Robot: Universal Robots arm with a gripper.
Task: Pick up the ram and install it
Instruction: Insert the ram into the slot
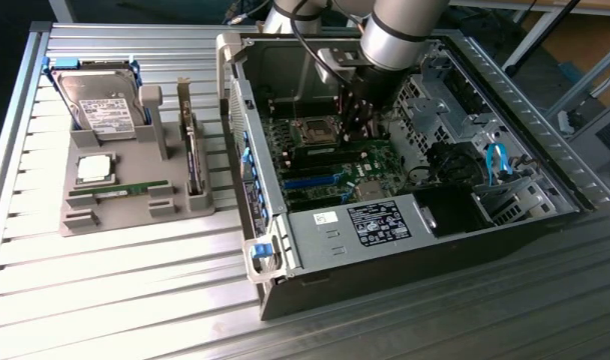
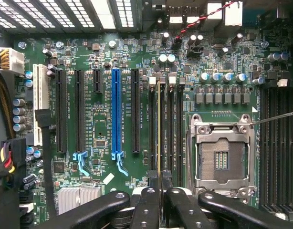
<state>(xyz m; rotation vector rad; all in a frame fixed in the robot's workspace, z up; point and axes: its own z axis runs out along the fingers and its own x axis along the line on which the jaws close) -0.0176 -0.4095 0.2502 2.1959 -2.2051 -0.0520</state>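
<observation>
Clamping ram point(image 2: 159, 124) edge-on, end effector point(image 2: 159, 185) lined along DIMM slots point(image 2: 171, 129); CPU socket point(image 2: 222, 155) just beside.

The robot's silver-grey arm point(image 1: 400, 34) angles steeply down from the top of the exterior view, its wrist turned toward the floor and the dark claw point(image 1: 365, 124) pointing downward at its end. Seen from the wrist, the claw's black, bolted fingers point(image 2: 145, 207) stand close together with only a sliver between them. Their inner faces pinch the thin edge of the ram point(image 2: 159, 129), which runs straight out ahead of them.
</observation>
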